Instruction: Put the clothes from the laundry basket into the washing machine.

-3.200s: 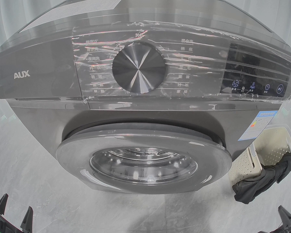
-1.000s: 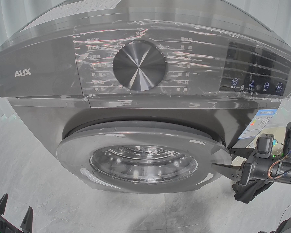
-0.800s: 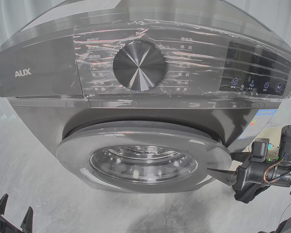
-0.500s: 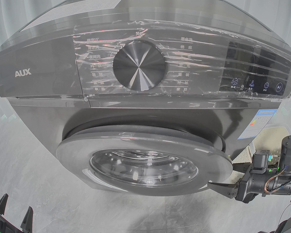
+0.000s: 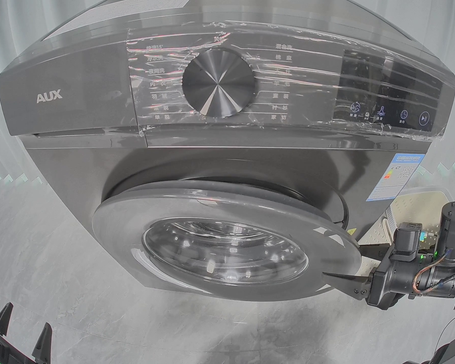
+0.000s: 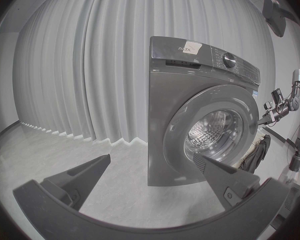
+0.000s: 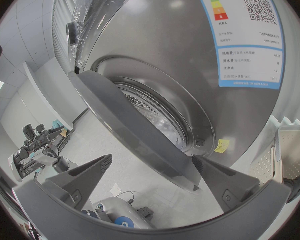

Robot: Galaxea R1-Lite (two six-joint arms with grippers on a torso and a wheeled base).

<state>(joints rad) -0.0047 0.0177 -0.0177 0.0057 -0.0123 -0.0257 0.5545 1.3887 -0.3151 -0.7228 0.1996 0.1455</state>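
The grey washing machine [image 5: 86, 173] stands in front of me, its round glass door [image 5: 227, 238] pulled slightly ajar on the right side. My right gripper [image 5: 346, 264] is at that free edge, open, one finger in front of the door rim [image 7: 140, 134] and one behind it. A cream laundry basket [image 5: 419, 208] sits on the floor right of the machine, with dark clothes [image 6: 256, 152] hanging over its side. My left gripper [image 5: 27, 315] hangs low at the near left, open and holding nothing.
Pale tiled floor [image 5: 60, 259] spreads in front of and to the left of the machine. A grey curtain [image 6: 83, 77] runs behind it. The shiny drum [image 7: 156, 114] shows through the gap behind the door.
The right arm came from the lower right to the door's edge, and the door has swung from closed to slightly ajar. The head view shifted a little. The left gripper kept still.
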